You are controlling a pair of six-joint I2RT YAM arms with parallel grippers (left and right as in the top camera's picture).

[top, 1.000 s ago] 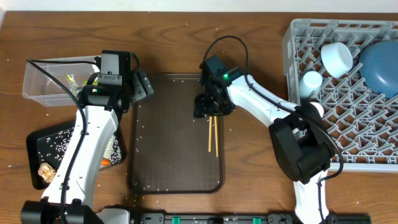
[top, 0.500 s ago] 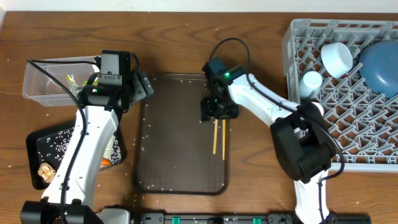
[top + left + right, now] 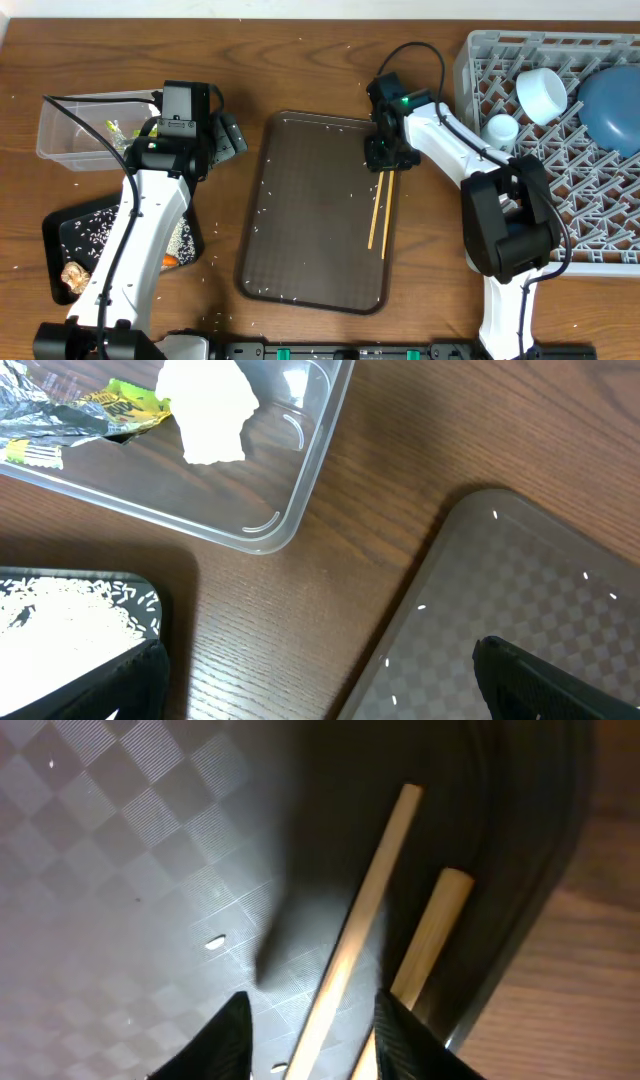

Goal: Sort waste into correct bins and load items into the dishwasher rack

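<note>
Overhead: bright, even light, soft shadows on the table (image 3: 300,60), all sharp. Left wrist: well lit, faint glare on the clear tub (image 3: 310,460) wall. Right wrist: dim, broad shadow over the serving tray (image 3: 120,840); chopsticks (image 3: 372,910) slightly soft.

The right gripper (image 3: 312,1045) hangs low over the dark-brown serving tray (image 3: 130,870). Its black fingers (image 3: 232,1040) straddle one of two wooden chopsticks (image 3: 375,890), a little gap showing either side. The other stick lies just beside it, by the tray's rim. Rice grains (image 3: 213,944) dot the tray.
</note>
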